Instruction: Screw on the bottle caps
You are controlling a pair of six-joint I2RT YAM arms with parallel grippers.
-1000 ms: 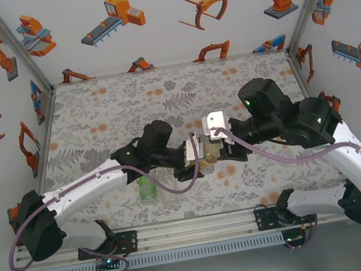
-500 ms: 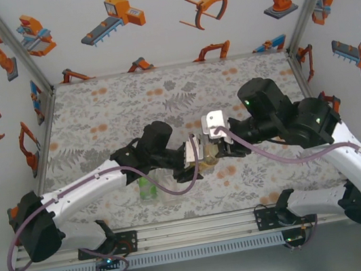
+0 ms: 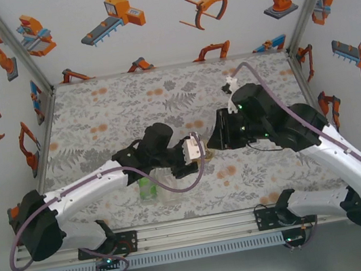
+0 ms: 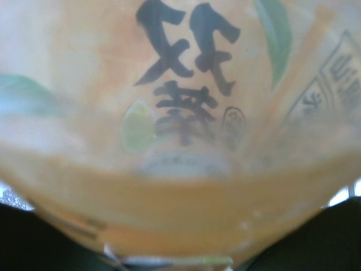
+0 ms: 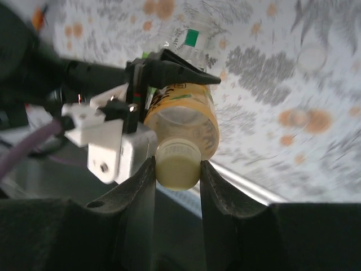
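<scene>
The amber bottle [image 5: 186, 116] with a yellow label and dark characters [image 4: 186, 84] is held on its side above the table. My left gripper [image 5: 179, 72] is shut on its body, with its dark fingers [image 5: 169, 65] across the label. A yellowish bottle cap [image 5: 177, 169] sits on the neck, pinched between the two pads of my right gripper [image 5: 177, 164]. From above, the left gripper [image 3: 196, 156] and right gripper [image 3: 217, 140] meet at the amber bottle [image 3: 208, 150] over the table's middle. A short green bottle [image 3: 148, 189] stands under the left arm.
A clear bottle with a green patch [image 5: 192, 38] stands on the patterned table [image 3: 108, 112] in front of the held bottle. The aluminium front rail [image 3: 194, 224] runs along the near edge. Walls with robot stickers close in three sides.
My right gripper has closed on the cap and its wrist has rolled, swinging its cable up and over. The left arm has kept the bottle nearly still.
</scene>
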